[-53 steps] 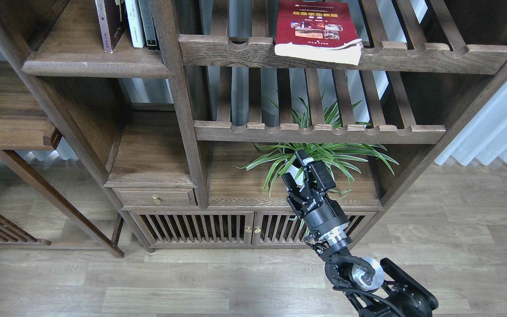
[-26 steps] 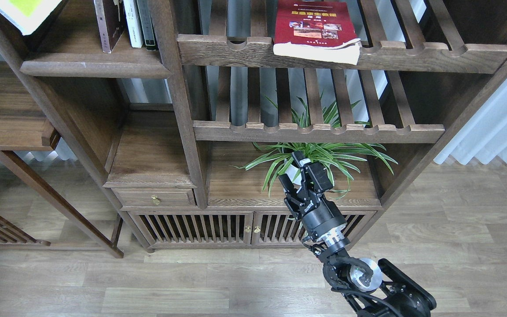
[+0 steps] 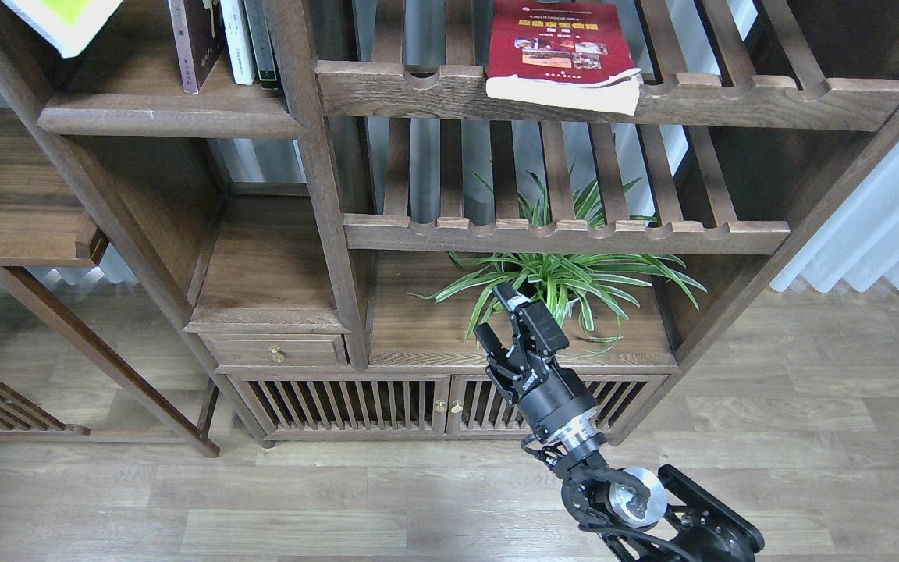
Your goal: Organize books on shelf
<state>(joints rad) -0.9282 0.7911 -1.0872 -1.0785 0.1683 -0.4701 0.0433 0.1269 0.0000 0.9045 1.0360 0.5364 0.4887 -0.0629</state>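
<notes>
Three books stand on the shelf (image 3: 161, 117); one red book (image 3: 563, 51) lies on the rack (image 3: 730, 97). Right tool (image 3: 498, 316) spread, empty.

Your right gripper (image 3: 500, 318), fingers parted and empty, hangs in open air before the dark-brown wooden bookcase (image 3: 325, 195). Directly behind it, the green spider plant (image 3: 566, 281) fills the low compartment. Above it, two slatted notched racks (image 3: 566, 234) bar upward passage. Up-left, the solid flat shelf (image 3: 161, 117) has bare board left of the upright volumes (image 3: 223, 43).
</notes>
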